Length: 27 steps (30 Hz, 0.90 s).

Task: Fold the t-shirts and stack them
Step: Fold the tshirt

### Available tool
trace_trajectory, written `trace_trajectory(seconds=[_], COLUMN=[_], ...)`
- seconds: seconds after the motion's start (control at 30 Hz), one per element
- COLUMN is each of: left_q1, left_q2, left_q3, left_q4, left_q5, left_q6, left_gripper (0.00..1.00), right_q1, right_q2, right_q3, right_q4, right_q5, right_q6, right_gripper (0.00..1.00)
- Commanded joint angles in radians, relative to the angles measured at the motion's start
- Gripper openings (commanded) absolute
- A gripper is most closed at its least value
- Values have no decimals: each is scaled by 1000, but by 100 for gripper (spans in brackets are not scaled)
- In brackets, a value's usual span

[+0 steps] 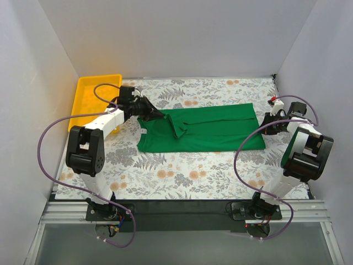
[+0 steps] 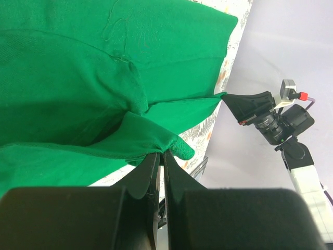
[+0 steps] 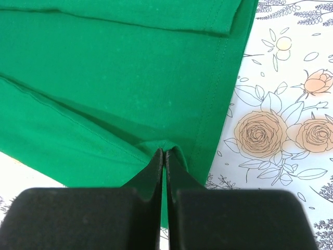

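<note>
A bright green t-shirt (image 1: 212,130) lies stretched sideways across the middle of the flowered table, partly folded lengthwise. My left gripper (image 1: 156,114) is shut on a pinch of fabric at the shirt's left end, lifted slightly; the left wrist view shows the cloth (image 2: 78,88) bunched at my gripper (image 2: 162,153). My right gripper (image 1: 267,122) is shut on the shirt's right edge; the right wrist view shows the hem (image 3: 130,78) pinched at my gripper (image 3: 165,151).
A yellow plastic tray (image 1: 96,98) stands at the back left, beside the left arm. White walls close in the table on three sides. The flowered cloth (image 1: 182,171) shows in front of the shirt.
</note>
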Motion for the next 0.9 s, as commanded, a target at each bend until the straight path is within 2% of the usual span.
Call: trace_trajectory(seconds=[0.0, 0.1, 0.13, 0.17, 0.2, 0.23, 0.33, 0.43, 0.87], left_q1=[8, 8, 8, 8, 10, 8, 8, 8, 8], left_q2=[-2, 4, 6, 7, 10, 12, 17, 29, 133], left_q3=[39, 50, 55, 58, 61, 62, 78, 98, 222], left_q4=[4, 5, 4, 2, 2, 4, -1, -5, -71], left_q5=[27, 37, 40, 44, 44, 47, 52, 56, 73], left_q6=[13, 14, 16, 14, 16, 17, 19, 20, 57], left_gripper=[0, 0, 0, 0, 0, 0, 0, 0, 0], right_q1=[-2, -2, -2, -2, -2, -2, -2, -2, -2], right_q2=[13, 18, 17, 17, 12, 7, -6, -19, -33], right_q3=[49, 56, 58, 58, 58, 58, 52, 47, 16], right_q4=[29, 27, 27, 29, 27, 30, 35, 38, 44], right_q5=[6, 12, 13, 15, 18, 20, 32, 33, 3], right_q6=[11, 16, 16, 17, 19, 19, 20, 20, 16], right_gripper=[1, 11, 20, 25, 26, 33, 44, 48, 49])
